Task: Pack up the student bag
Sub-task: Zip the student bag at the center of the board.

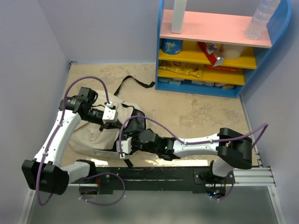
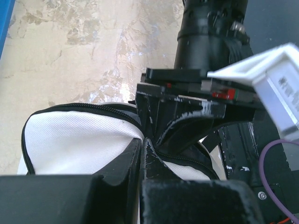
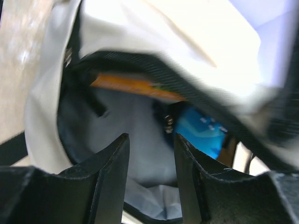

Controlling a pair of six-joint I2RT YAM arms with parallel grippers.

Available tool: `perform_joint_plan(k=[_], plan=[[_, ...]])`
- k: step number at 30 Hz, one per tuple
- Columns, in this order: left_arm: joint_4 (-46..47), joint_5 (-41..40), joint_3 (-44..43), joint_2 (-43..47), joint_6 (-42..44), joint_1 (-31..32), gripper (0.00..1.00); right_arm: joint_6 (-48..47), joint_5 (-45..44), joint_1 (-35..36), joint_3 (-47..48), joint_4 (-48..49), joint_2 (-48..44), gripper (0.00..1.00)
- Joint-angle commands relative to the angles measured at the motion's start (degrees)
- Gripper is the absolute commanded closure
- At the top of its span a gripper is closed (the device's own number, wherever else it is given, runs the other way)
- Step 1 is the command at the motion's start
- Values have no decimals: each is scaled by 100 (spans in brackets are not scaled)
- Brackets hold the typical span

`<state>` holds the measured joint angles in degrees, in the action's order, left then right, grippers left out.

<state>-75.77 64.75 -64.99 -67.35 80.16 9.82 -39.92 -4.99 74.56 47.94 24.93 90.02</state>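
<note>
The student bag (image 1: 88, 135) is a cream canvas backpack lying at the left of the sandy tabletop, its mouth facing right. My left gripper (image 1: 111, 116) is shut on the bag's upper zipper edge and holds the mouth up. In the left wrist view its fingertips (image 2: 148, 154) meet against the white fabric (image 2: 79, 140). My right gripper (image 1: 125, 145) is at the mouth. In the right wrist view it (image 3: 150, 140) stands open with nothing between its fingers, looking into the grey lining. An orange flat item (image 3: 131, 86) and a blue item (image 3: 201, 128) lie inside.
A blue shelf unit (image 1: 161, 46) with pink and yellow boards stands at the back right, holding a clear bottle (image 1: 261, 18), a white container (image 1: 178, 16) and snack packs (image 1: 180, 70). A black strap (image 1: 135, 83) trails behind the bag. Walls close in on the left and right.
</note>
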Motion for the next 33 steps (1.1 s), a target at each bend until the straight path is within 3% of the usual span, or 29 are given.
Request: perform_joint_plan(k=[1,13,26,33], plan=[[44,477,-14,152,210,19,98,-429,183,14,23,170,94,55],[44,503,-40,108,246,28,98,-710,104,559,13,258,543,53],[44,547,-23,117,219,19,98,-930,-247,594,295,970,1088,54],[44,574,-5,73,219,28,98,-930,-160,603,426,839,1106,61]])
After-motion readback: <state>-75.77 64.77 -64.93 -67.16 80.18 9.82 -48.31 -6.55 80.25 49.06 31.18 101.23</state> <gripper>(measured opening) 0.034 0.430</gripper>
